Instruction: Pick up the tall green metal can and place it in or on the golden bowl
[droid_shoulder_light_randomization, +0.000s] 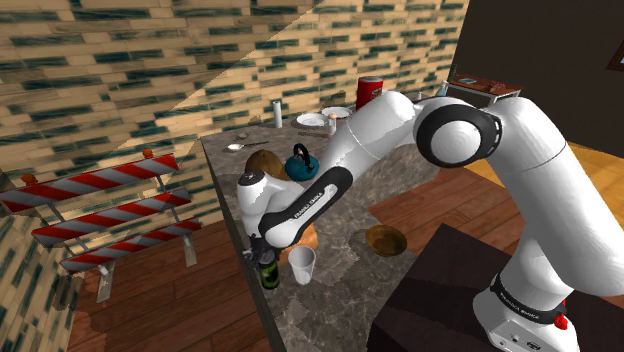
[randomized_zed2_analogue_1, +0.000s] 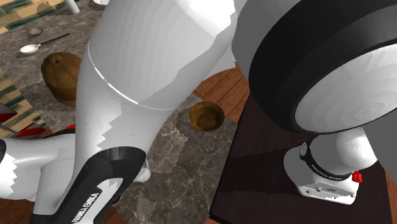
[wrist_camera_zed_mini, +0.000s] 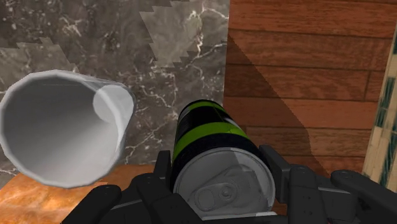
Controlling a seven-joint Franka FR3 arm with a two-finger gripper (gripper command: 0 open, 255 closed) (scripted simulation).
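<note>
The black two-finger gripper (wrist_camera_zed_mini: 217, 167) clasps the tall green-and-black metal can (wrist_camera_zed_mini: 205, 130) at the grey marble counter's (droid_shoulder_light_randomization: 340, 295) left edge in the shoulder view, beside a white cup (droid_shoulder_light_randomization: 301, 264). The grip looks ready to carry the can right to the golden-brown bowl (droid_shoulder_light_randomization: 386, 240).

So the room's got walls of tan and dark-green stacked brick (droid_shoulder_light_randomization: 120, 70) with a slanting edge between lit and shaded parts, a reddish wood plank floor (droid_shoulder_light_randomization: 150, 315), a grey marble-look counter (droid_shoulder_light_randomization: 340, 290) down the middle, and a red-and-white striped barrier (droid_shoulder_light_randomization: 105, 218) on the floor beside it.
</note>
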